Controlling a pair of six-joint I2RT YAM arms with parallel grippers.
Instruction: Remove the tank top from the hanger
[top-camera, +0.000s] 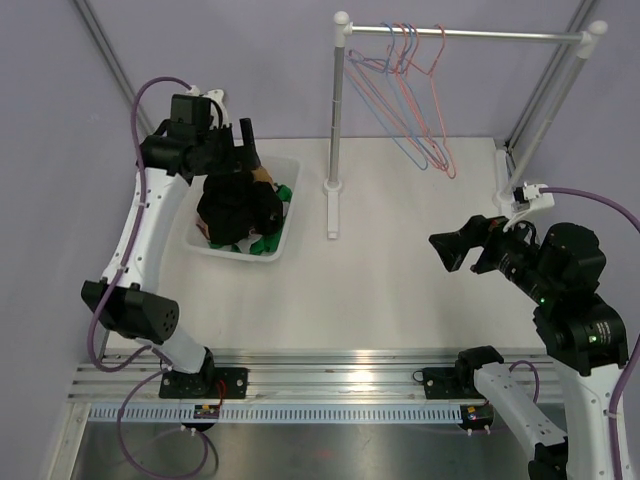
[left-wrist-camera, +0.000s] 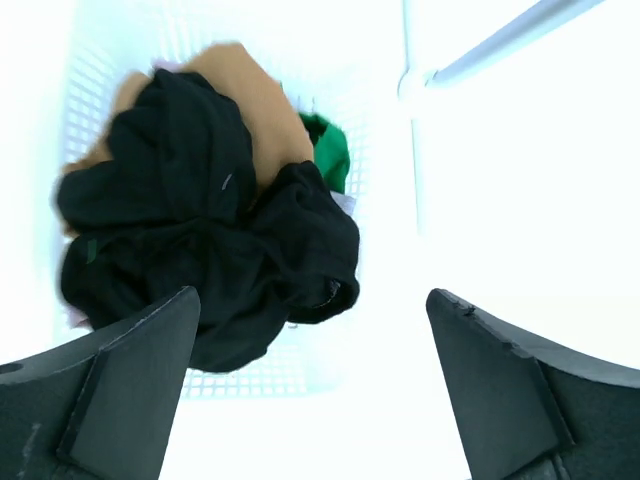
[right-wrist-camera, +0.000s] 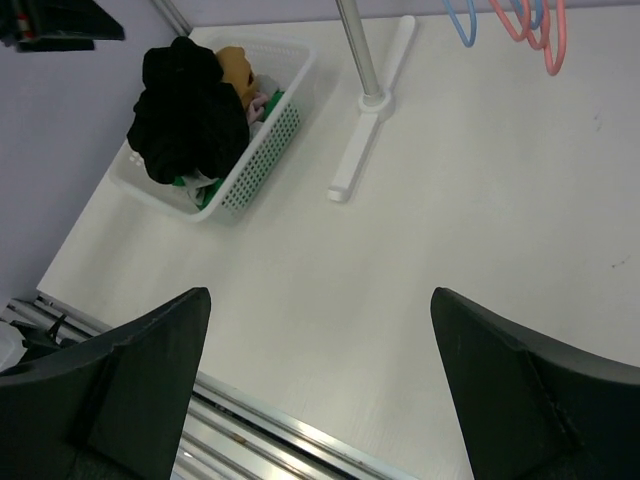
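Wide open and empty above the white basket: left gripper, with the black tank top heaped inside. Further right, bare hangers on the rail, so removal looks done. Right gripper also spread, holding nothing; next, probably lift both arms clear.

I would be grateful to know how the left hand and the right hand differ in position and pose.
The left hand hangs over the white basket of clothes, while the right hand is over the table, far from the basket. The left hand points down at the black garment, while the right hand angles leftward across the table. Both are open and empty.
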